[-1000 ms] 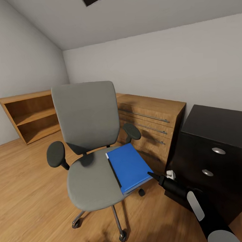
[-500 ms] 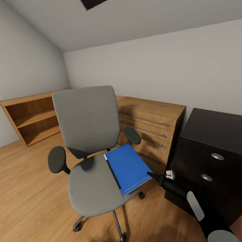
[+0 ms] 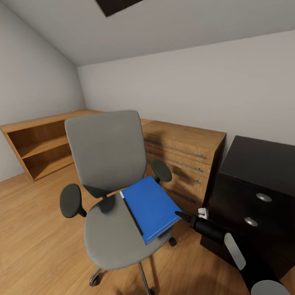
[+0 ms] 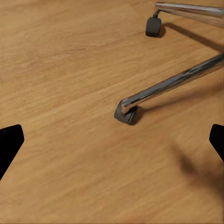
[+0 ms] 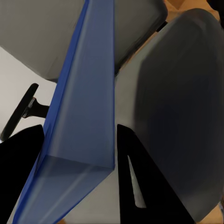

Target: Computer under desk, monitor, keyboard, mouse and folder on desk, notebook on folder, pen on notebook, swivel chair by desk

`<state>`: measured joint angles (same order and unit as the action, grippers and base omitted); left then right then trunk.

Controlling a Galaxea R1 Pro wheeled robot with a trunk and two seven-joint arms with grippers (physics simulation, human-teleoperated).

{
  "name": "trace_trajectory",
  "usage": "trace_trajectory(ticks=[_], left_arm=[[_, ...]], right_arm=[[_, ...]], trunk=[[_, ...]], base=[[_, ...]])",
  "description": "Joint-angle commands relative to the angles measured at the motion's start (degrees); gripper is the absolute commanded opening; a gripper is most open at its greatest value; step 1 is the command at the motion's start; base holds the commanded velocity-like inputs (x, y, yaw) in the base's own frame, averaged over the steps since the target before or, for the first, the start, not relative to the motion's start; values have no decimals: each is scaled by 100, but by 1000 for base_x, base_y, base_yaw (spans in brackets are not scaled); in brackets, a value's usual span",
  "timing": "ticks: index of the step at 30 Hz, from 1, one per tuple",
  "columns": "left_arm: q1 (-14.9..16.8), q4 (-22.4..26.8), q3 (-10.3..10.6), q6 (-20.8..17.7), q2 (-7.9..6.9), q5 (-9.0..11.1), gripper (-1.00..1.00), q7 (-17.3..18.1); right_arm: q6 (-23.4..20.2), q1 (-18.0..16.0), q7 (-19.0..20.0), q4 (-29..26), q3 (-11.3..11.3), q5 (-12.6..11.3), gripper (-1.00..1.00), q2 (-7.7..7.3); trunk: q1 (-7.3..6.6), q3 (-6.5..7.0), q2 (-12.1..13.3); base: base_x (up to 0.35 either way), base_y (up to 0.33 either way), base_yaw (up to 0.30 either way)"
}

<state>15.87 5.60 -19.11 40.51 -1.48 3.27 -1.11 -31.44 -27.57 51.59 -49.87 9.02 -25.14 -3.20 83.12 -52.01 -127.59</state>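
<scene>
folder: blue, flat on chair seat, near corner overhanging the seat edge, long axis running away from the robot. right gripper: at that corner, fingers clamped on it. left gripper: spread over floor.

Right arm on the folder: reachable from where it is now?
Probably yes. The right gripper is already at the folder's near edge on the swivel chair seat; the right wrist view shows its fingers straddling that edge, the folder between them.
</scene>
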Motion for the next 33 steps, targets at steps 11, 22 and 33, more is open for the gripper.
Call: trace_trajectory(ticks=[11,22,33], left_arm=[[3,-6,29,19,-1,33,100,-12],[3,-44,8,19,-23,55,100,-36],[3,-313,-4,13,-109,97,100,-63]], right_arm=[[-43,-2,14,16,-74,-34,-100,29],[-52,-2,-27,21,-225,-24,-100,120],[-54,-2,-57,20,-763,-26,-100,134]], trunk=[[-243,193,441],[-485,390,882],[-573,462,1042]], base=[[0,0,0],[0,0,0],[0,0,0]])
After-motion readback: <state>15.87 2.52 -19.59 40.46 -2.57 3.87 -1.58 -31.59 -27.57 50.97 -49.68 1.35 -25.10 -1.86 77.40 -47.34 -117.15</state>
